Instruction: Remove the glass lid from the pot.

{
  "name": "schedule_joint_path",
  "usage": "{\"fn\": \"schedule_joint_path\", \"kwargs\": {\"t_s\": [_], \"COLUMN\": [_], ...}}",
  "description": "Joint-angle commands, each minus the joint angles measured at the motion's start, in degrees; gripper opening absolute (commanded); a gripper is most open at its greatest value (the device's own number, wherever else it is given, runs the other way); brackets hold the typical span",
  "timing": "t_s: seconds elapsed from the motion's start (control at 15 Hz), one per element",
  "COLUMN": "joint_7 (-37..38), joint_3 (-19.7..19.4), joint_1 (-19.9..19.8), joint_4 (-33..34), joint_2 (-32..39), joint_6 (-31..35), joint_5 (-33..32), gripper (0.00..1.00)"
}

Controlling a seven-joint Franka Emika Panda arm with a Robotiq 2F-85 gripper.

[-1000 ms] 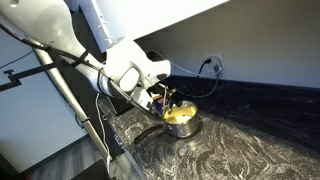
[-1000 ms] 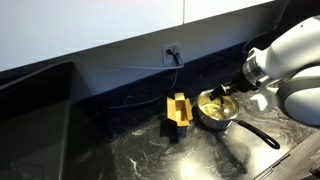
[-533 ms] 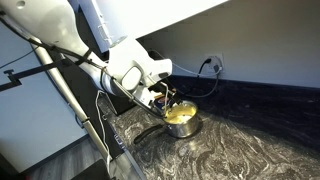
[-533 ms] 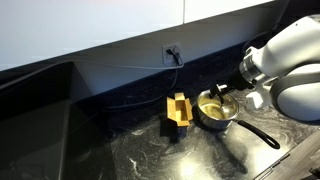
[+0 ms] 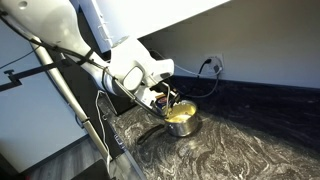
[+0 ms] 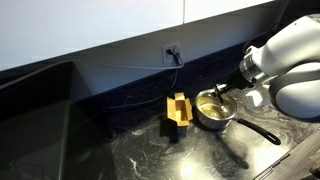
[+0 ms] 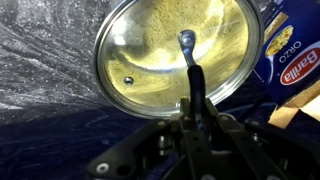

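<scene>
The glass lid [image 7: 150, 50] fills the wrist view, lying on the pot, whose yellow inside shows through the glass. My gripper [image 7: 196, 117] reaches in from below. Its two dark fingers are closed on either side of the lid's narrow black handle [image 7: 187, 40], so it is shut on the handle. In both exterior views the steel pot [image 5: 183, 124] [image 6: 214, 113] stands on the dark marbled counter with the gripper [image 5: 168, 98] [image 6: 222, 93] directly over it. The pot's long dark handle [image 6: 258, 132] points toward the counter's front edge.
A yellow-and-blue pasta box [image 7: 290, 60] [image 6: 178, 110] stands right beside the pot. A wall outlet with a black cable [image 6: 172, 53] [image 5: 212, 66] sits behind it. The counter's edge [image 5: 120, 135] runs close to the pot, with a tripod and cables beyond it.
The fingers have closed over the pot, where they stood apart a second ago. The arm, pot and lid have hardly moved.
</scene>
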Motion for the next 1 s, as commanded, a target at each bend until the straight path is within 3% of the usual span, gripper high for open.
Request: {"fn": "schedule_joint_path", "kwargs": {"t_s": [0.0,0.2,0.53,0.73,0.93], "joint_7": [-1.67,0.85,3.88,10.29,18.92], "joint_3": [-0.34,-1.96,-9.65,-13.34,-14.04], "joint_1": [1.24,2.4,7.86,9.38,8.72], "joint_4": [0.36,-0.89,-2.03,-2.34,-2.9], "joint_2": [-1.5,-4.49,-9.38,-12.19,-15.31], "joint_6": [-2.35,-4.14,-7.41,-10.15,-13.03], "joint_5": [2.02,-0.81,-6.96,-15.53,-25.38], "gripper": [0.04,0.04,0.04,0.04,0.04]}}
